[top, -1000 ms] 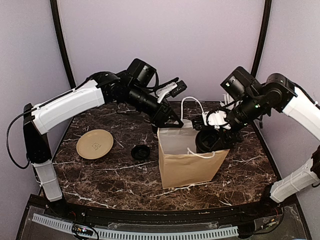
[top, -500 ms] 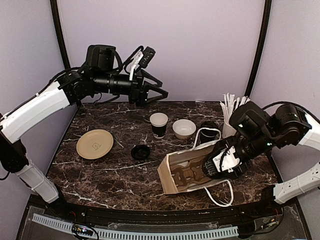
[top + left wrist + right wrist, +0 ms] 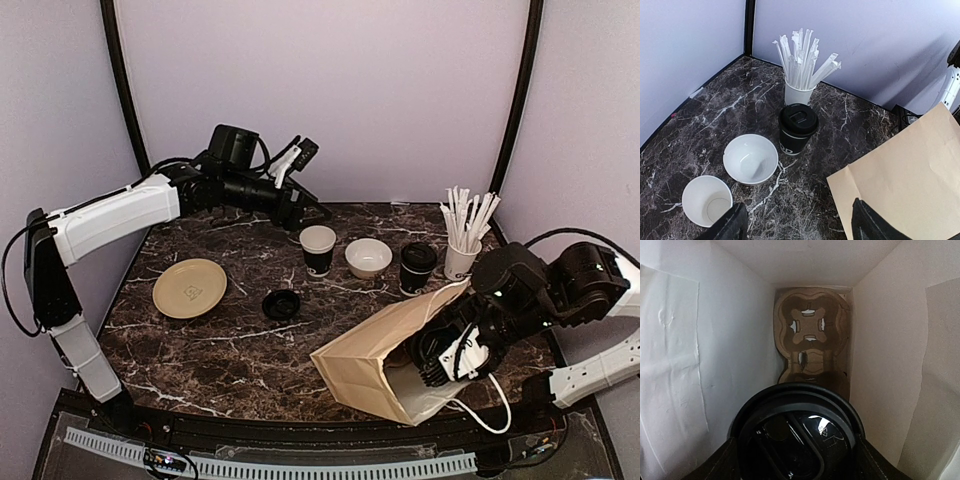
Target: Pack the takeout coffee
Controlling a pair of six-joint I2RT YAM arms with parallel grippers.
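Gripping a lidded coffee cup (image 3: 797, 432) by its sides, the right gripper (image 3: 435, 358) reaches into the mouth of a brown paper bag (image 3: 375, 360). The bag lies tipped over on the dark marble bench (image 3: 230, 350), at the lower right of the top view. Deeper in the bag, past the cup's black dome lid, sits a cardboard cup carrier (image 3: 810, 337).

At the upper left of the top view, the left gripper (image 3: 800, 226) hangs above the bench with its jaws spread wide and nothing between them. Below it stand a second lidded coffee cup (image 3: 797, 129), just in front of a white cup of wrapped straws (image 3: 797, 92), a white bowl (image 3: 750, 159) and a lidless coffee cup (image 3: 706, 200). Farther left lie a loose black lid (image 3: 281, 303) and a tan plate (image 3: 189, 288).
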